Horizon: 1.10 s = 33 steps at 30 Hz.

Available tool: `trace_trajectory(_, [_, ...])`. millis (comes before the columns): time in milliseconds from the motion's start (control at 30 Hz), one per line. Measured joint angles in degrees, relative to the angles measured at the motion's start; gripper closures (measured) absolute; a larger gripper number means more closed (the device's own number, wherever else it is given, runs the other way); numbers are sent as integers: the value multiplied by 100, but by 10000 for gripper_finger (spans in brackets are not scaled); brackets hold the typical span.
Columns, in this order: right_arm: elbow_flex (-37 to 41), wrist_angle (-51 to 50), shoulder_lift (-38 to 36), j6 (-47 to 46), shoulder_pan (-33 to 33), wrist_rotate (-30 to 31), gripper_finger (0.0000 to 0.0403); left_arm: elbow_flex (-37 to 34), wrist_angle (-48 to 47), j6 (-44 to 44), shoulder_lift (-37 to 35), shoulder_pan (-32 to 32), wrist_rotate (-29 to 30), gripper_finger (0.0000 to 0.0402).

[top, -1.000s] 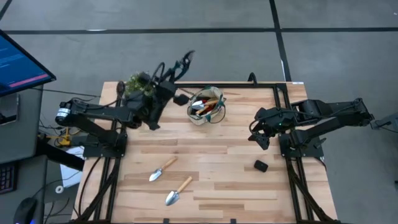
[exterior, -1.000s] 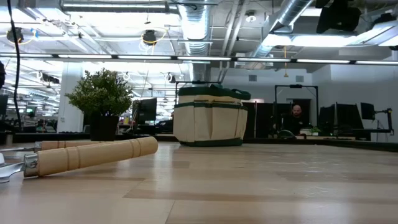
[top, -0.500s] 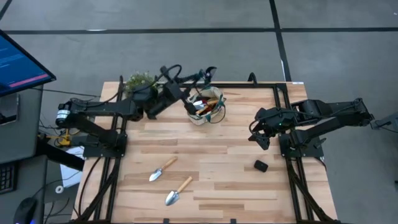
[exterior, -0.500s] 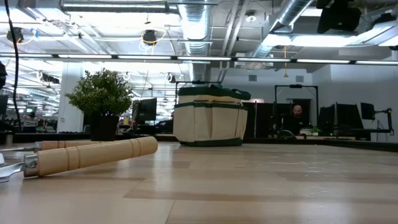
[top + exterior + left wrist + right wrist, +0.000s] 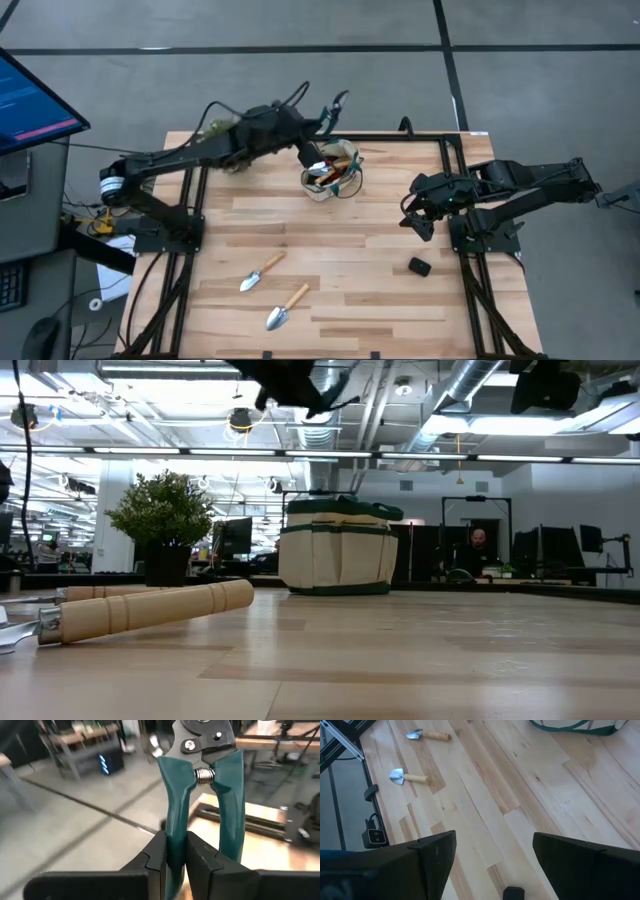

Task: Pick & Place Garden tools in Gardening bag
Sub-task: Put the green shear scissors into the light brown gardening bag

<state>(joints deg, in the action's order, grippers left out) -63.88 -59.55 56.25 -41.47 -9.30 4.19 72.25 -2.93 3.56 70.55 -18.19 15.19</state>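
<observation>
- The left claw (image 5: 175, 851) is clamped on one teal handle of the pruning shears (image 5: 204, 785); the second handle stands free beside it, with the spring and pivot bolt showing above.
- In the high view the left claw (image 5: 322, 127) hangs raised at the far edge of the tabletop (image 5: 380, 260), just beside and above the gardening bag (image 5: 333, 171), the shears (image 5: 338, 101) pointing away over the floor.
- In the low view the arm shows only as a dark shape near the ceiling, above the bag (image 5: 338, 548), so the shears are well clear of the rim and not yet lowered.
- Progress, as I judge it: the bag already holds red, dark and wood-coloured items, so part of the set is packed. The shears look to be the piece in hand, still to be dropped in.
- Two trowels remain on the near part of the tabletop: one (image 5: 261, 272) and another (image 5: 286, 307) just beside it, both well apart from the bag.
- The right claw (image 5: 495, 851) hangs spread wide and empty over the right side of the tabletop, waiting.
- Around: the bushy green plant (image 5: 164, 510) stands near the bag under the left arm's reach, and a swing back could brush it. A small black lump (image 5: 419, 266) lies near the right arm, out of the way.
- A person sits in the room beyond, far from the work.
</observation>
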Motion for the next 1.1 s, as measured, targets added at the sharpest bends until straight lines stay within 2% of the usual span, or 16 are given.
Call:
trace_trajectory(200, [2, 2, -2, -5, 0, 4, 147, 353, -785, -635, 534, -282, -573, 356])
trace_trajectory(367, [2, 1, 0, -17, 0, 12, 147, 595, -1193, -848, 888, -256, -619, 356])
trace_trajectory(633, [2, 2, 0, -64, 0, 32, 147, 601, -1337, -1516, 1264, 15, -615, 357])
trace_trajectory(833, [2, 2, 0, -63, 0, 37, 147, 597, -1771, -1612, 1544, 288, 3, 357])
trace_trajectory(1100, [2, 2, 0, -33, 0, 39, 147, 597, -2255, -1804, 1765, 258, 112, 357])
